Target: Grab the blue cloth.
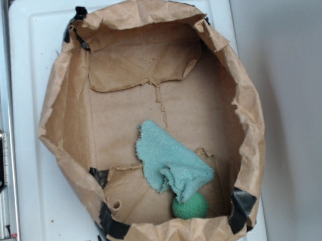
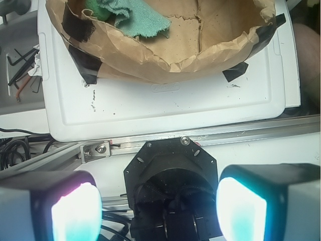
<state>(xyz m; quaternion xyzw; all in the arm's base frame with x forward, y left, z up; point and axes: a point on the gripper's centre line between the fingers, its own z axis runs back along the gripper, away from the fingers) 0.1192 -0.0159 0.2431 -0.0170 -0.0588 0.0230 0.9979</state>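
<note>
Fingers: your two pads [image 2: 75, 211] fill the bottom corners of the wrist view, glowing teal-white, spread wide apart with nothing between them.
Gripper [image 2: 158, 211]: you have it over the black round motor housing [image 2: 170, 186], outside the paper bag (it does not appear in the exterior view).
Rail: a silver aluminium rail [image 2: 200, 135] runs across just beyond your fingertips.
White lid: past the rail lies the white plastic lid [image 2: 165, 108], which carries the bag.
Paper bag: a crumpled brown paper bag [image 2: 165, 63] with rolled-down walls, patched with black tape [image 2: 83, 65] at its corners, sits well ahead of your fingers.
Blue cloth: you will find the blue cloth [image 1: 166, 161] on the bag's floor, far ahead of the fingers and toward the left pad's side in the wrist view; it lies rumpled, one corner flat and the other bunched up.
Green ball: the green ball [image 1: 190, 206] touches the cloth's bunched end, which drapes partly over it (close to the bag's wall).
Contact: your fingers touch neither cloth nor bag.
</note>
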